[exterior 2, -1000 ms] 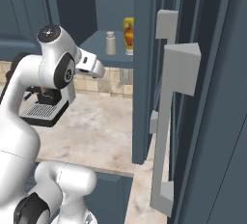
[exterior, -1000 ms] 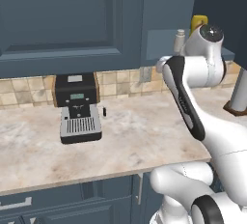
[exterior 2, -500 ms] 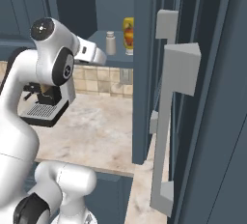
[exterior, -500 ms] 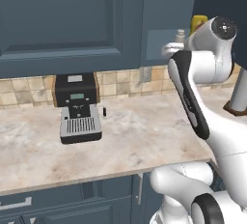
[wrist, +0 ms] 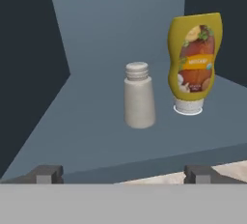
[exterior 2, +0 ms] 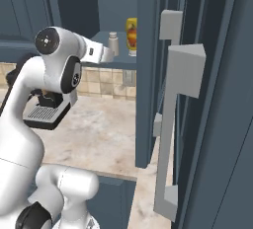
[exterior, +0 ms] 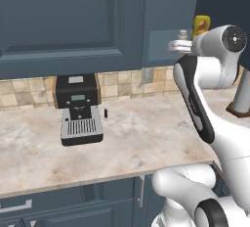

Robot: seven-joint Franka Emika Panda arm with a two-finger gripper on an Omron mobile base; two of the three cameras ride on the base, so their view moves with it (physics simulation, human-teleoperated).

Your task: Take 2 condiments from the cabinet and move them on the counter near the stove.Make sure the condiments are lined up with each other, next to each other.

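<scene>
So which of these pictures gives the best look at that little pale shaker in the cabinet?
The hand view: the shaker stands whole and close on the shelf, beside the yellow bottle. The right base view shows it small and distant; the left base view shows just its top.

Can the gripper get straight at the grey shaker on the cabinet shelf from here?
Probably yes: the gripper is open, the shaker stands upright ahead of it, apart from the yellow bottle, with bare shelf between.

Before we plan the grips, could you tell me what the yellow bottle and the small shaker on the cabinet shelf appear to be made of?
Yellow bottle: likely squeezable plastic, smooth with a slight sheen, a printed label and white cap at its base. Shaker: pale grey-white, matte, ridged top; could be plastic or ceramic, the look leaves it open.
</scene>
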